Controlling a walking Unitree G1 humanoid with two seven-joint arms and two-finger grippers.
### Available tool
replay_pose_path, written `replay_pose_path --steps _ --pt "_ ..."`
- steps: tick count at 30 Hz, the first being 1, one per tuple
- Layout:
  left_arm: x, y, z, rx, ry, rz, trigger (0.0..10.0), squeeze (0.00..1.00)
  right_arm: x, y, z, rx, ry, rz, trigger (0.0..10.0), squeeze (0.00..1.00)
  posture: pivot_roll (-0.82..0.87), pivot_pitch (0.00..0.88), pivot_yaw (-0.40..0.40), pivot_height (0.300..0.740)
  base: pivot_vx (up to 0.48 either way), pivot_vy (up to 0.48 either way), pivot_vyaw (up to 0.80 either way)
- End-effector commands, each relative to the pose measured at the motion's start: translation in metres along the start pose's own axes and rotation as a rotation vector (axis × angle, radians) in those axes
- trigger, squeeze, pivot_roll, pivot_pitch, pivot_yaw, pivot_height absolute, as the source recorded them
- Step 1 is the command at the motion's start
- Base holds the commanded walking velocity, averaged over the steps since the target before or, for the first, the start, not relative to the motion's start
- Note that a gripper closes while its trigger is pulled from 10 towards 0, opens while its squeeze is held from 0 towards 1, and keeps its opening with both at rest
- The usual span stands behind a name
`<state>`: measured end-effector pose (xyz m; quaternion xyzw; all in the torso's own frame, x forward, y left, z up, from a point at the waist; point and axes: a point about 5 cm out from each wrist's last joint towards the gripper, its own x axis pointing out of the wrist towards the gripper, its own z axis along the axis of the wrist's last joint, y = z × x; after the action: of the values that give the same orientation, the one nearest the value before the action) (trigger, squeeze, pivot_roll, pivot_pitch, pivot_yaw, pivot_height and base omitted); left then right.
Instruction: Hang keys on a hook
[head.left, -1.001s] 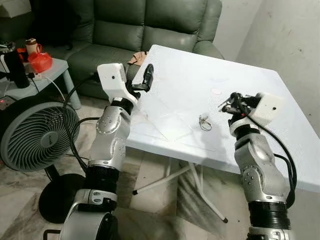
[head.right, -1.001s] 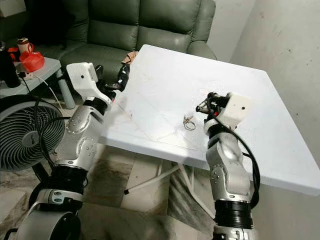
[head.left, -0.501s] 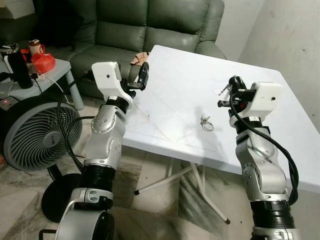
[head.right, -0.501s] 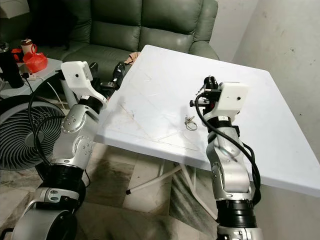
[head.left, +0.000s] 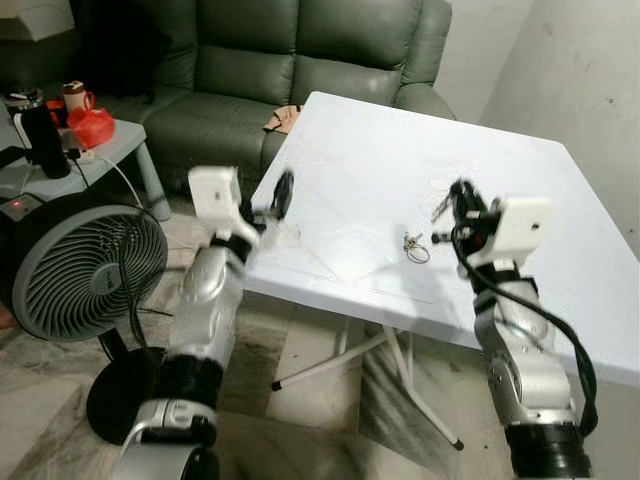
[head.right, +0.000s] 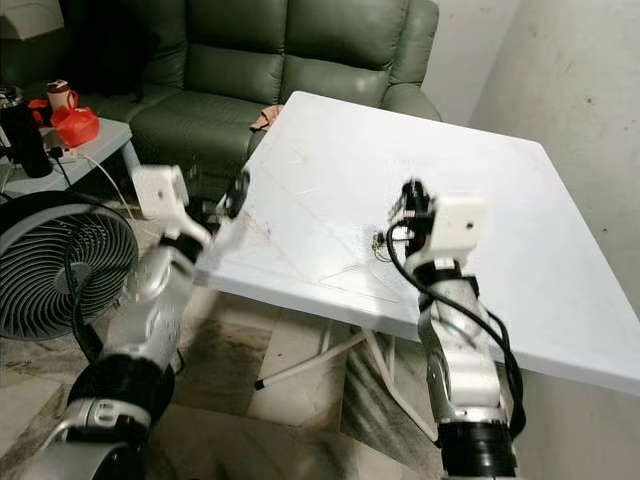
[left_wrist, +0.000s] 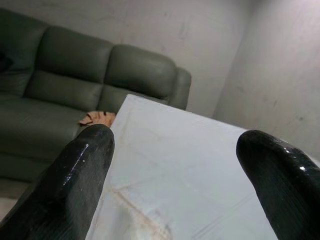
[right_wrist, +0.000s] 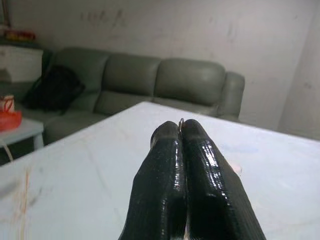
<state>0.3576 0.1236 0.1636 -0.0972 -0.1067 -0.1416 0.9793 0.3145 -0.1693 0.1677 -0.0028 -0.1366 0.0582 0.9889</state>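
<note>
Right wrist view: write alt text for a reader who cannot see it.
The right gripper has its two black fingers pressed shut, a thin sliver of metal poking out at the tips, raised over a white table. Behind the table stands a green sofa against a pale wall, with a red object on a small side table.

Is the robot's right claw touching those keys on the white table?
Apart. In the left eye view, bare white table separates the keys from the right gripper, raised beside them.
</note>
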Motion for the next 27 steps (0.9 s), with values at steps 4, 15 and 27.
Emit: replay_pose_path --steps 4,15,27 --pt "0.001 -0.001 0.007 0.038 -0.04 -0.015 10.0 0.0 -0.002 -0.008 0.005 -0.018 -0.029 -0.006 10.0 0.0 -0.03 0.0 -0.064 0.711 0.0 0.0 0.0" --pt "0.001 0.005 0.022 0.025 -0.105 0.029 10.0 0.0 -0.004 -0.002 0.009 0.008 -0.065 -0.014 10.0 0.0 -0.02 0.0 -0.064 0.711 0.0 0.0 0.0" --pt "0.006 0.004 0.027 0.029 -0.106 0.025 10.0 0.0 -0.001 -0.006 0.004 -0.01 -0.01 -0.068 10.0 0.0 -0.01 0.0 -0.063 0.711 0.0 0.0 -0.13"
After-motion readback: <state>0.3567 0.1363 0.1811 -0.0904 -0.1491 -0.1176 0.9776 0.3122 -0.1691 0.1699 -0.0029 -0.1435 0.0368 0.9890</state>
